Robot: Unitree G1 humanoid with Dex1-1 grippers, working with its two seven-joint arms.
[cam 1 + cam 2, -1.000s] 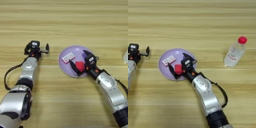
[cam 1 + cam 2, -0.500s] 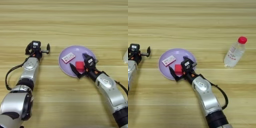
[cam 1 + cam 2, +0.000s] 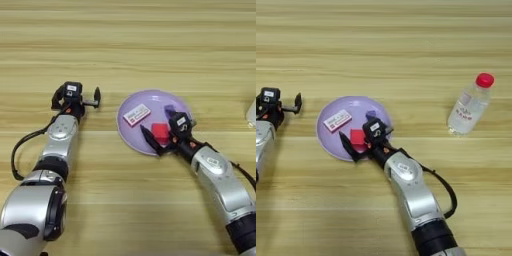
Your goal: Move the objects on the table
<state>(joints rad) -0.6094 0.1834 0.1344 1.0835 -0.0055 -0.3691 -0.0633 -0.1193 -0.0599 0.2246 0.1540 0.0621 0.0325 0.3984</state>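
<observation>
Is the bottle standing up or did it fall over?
Standing up. The bottle rests on its base on the table, red cap on top, leaning only slightly in the view.

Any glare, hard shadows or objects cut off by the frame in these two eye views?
Left eye view: soft, even light with no hard shadows; the bottle is cropped by the right edge. Right eye view: the bottle shows whole; mild sheen on the right arm's silver shell; the right gripper sits over the plate with jaws open; the left gripper is parked near the left edge.

right hand (image 3: 161,138) over lilac plate (image 3: 131,136), red cube (image 3: 160,132)
</observation>
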